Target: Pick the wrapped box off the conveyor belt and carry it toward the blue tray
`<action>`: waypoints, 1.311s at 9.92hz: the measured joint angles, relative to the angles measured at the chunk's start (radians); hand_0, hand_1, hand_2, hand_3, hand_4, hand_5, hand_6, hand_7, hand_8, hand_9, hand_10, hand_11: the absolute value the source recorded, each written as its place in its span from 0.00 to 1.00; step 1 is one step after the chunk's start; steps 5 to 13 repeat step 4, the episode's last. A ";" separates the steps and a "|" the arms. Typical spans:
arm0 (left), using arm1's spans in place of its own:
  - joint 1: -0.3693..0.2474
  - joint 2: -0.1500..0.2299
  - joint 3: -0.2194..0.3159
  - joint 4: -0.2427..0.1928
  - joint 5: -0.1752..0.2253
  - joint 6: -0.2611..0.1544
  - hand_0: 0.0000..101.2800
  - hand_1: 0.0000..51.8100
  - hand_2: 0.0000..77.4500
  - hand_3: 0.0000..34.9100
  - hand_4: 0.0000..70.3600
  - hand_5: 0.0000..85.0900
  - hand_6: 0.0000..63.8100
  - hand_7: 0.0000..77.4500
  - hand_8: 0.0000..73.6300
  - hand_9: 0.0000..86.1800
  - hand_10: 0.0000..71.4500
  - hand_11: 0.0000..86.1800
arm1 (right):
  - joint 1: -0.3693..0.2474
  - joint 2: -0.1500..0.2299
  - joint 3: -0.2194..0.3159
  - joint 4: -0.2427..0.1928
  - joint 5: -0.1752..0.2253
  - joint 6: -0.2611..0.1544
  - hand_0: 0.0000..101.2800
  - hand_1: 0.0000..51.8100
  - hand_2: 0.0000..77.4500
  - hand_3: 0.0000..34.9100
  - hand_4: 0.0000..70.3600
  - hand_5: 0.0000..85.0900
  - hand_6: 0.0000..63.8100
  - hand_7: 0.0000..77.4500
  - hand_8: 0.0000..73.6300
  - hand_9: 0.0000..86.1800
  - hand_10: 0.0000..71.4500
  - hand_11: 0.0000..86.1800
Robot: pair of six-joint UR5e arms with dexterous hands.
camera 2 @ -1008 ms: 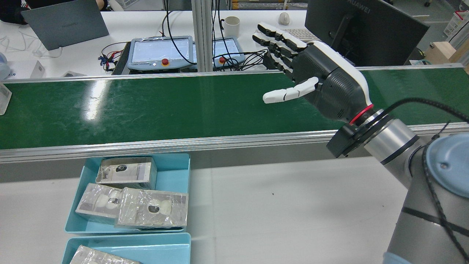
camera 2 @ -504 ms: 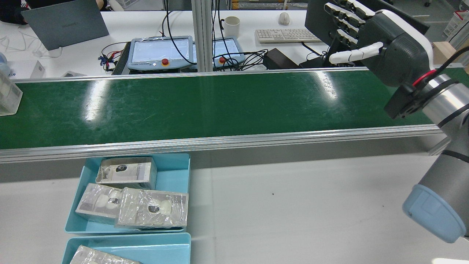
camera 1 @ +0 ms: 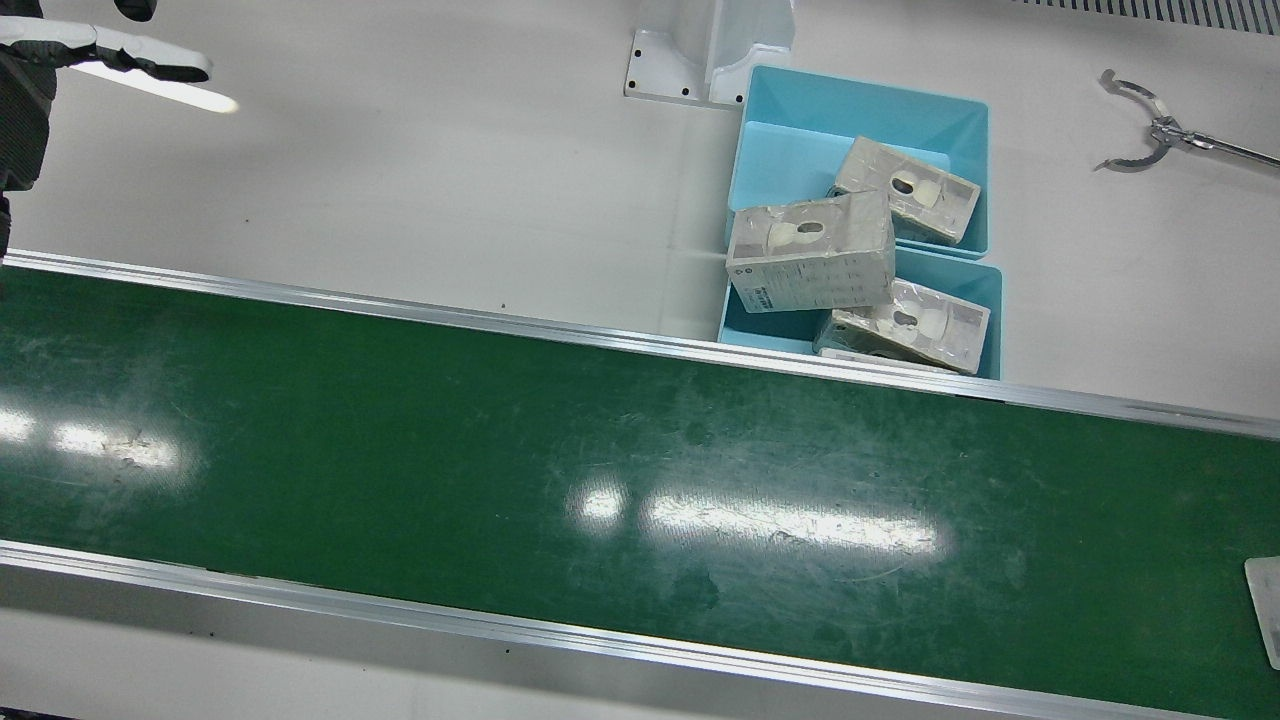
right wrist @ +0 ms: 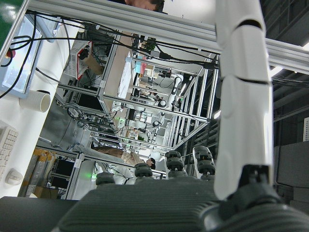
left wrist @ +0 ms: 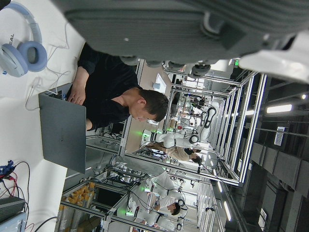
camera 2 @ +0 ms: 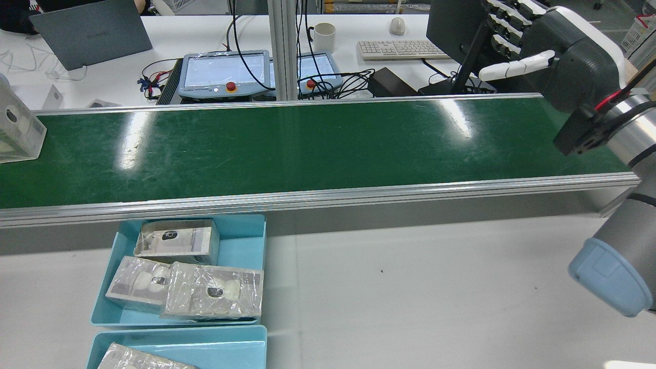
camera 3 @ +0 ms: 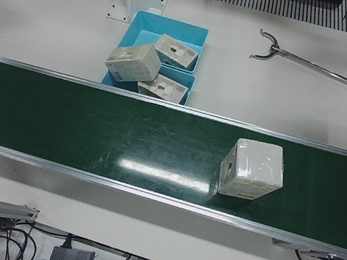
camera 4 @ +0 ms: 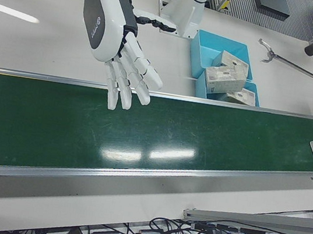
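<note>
The wrapped box [camera 3: 251,170] stands on the green conveyor belt [camera 2: 307,138]. It shows at the belt's far left in the rear view [camera 2: 18,128] and at the right edge in the front view [camera 1: 1265,610]. The blue tray [camera 2: 246,246] sits on the table beside the belt. My right hand [camera 2: 558,56] is open and empty, raised above the belt's right end, far from the box; it also shows in the right-front view [camera 4: 116,34]. My left hand [left wrist: 169,29] shows only in its own view, fingers spread, holding nothing.
Several wrapped boxes [camera 2: 212,292] lie in the two blue trays. A metal grabber tool [camera 1: 1150,130] lies on the table beyond the trays. Teach pendants [camera 2: 225,72] and a monitor [camera 2: 456,25] stand behind the belt.
My right hand has swung from over the belt's middle to the right end. The wrapped box has come further into view along the belt from the left.
</note>
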 joint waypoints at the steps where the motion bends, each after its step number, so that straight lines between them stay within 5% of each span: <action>1: 0.000 0.000 0.000 0.000 0.000 0.000 0.00 0.00 0.01 0.00 0.00 0.01 0.00 0.01 0.00 0.00 0.00 0.00 | 0.008 0.000 -0.006 0.000 -0.001 0.000 0.49 0.32 0.13 0.48 0.04 0.12 0.00 0.02 0.04 0.01 0.00 0.01; 13: 0.000 0.000 0.000 0.000 0.000 0.000 0.00 0.00 0.01 0.00 0.00 0.01 0.00 0.00 0.00 0.00 0.00 0.00 | 0.012 0.002 -0.023 0.001 -0.003 0.001 0.50 0.36 0.13 0.54 0.04 0.12 0.00 0.02 0.04 0.02 0.00 0.01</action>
